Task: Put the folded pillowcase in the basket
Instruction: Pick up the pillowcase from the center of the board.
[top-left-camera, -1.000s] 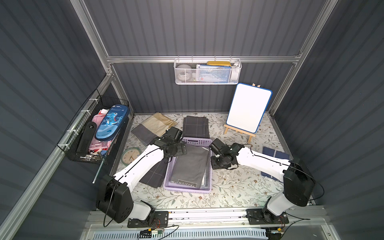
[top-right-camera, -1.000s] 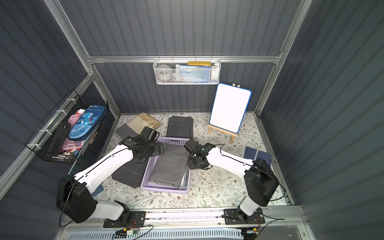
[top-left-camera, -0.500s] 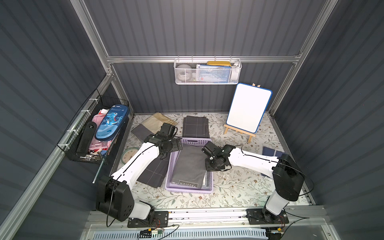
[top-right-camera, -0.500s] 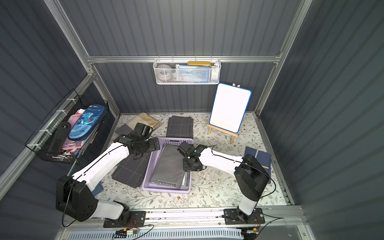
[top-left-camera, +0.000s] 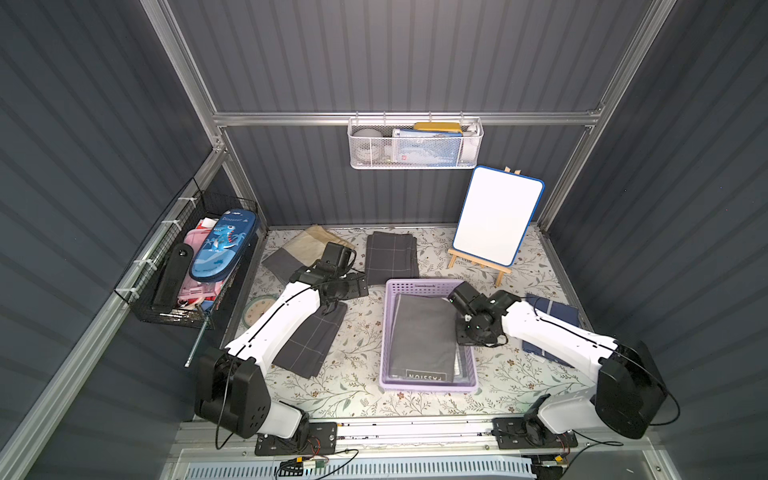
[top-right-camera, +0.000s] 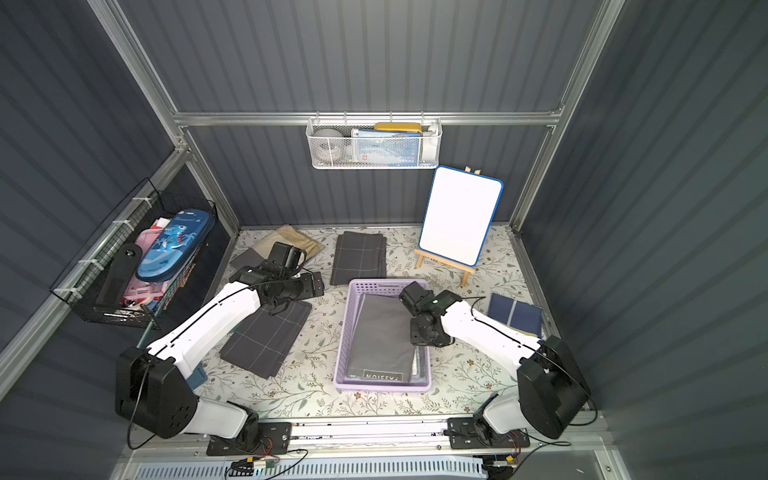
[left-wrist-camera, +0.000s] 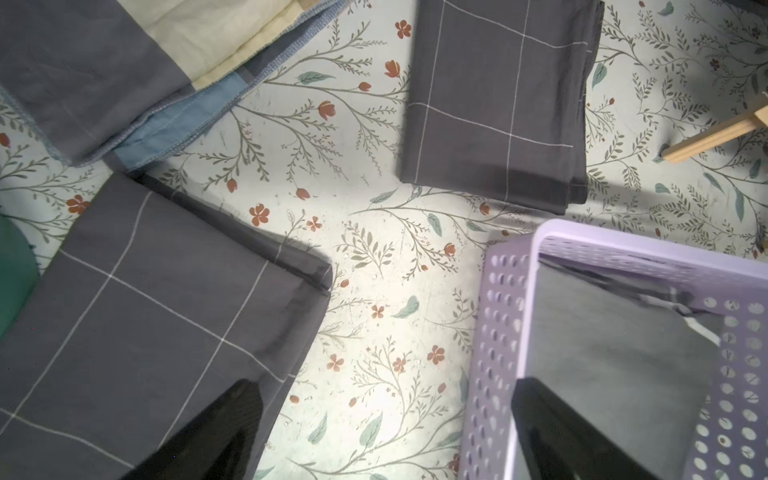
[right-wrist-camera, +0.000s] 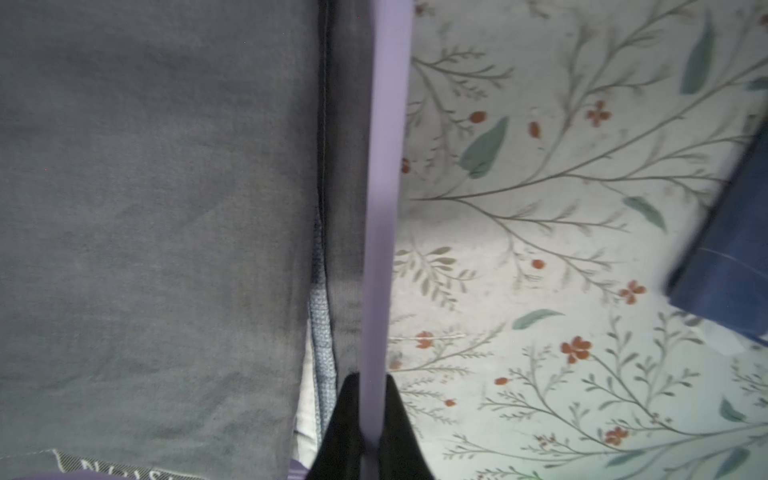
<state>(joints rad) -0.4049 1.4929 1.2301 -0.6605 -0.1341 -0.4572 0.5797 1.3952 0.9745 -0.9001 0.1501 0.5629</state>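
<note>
Your right pincer (right-wrist-camera: 370, 386) slid the basket (top-left-camera: 428, 386) rightward by its pinched rim, left pincer (left-wrist-camera: 386, 415) spread; the pull was quick.

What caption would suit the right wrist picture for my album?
Right gripper shut on the rim of the lavender basket, with a folded gray pillowcase lying inside.

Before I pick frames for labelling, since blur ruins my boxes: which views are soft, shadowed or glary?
Right wrist view: soft throughout, the basket smeared along its rim, the blue cloth blurred. Left wrist view: sharp and evenly lit; the fingers are black silhouettes, a shadow lies on the checked pillowcase. In both top views: crisp, the whiteboard brightest.
</note>
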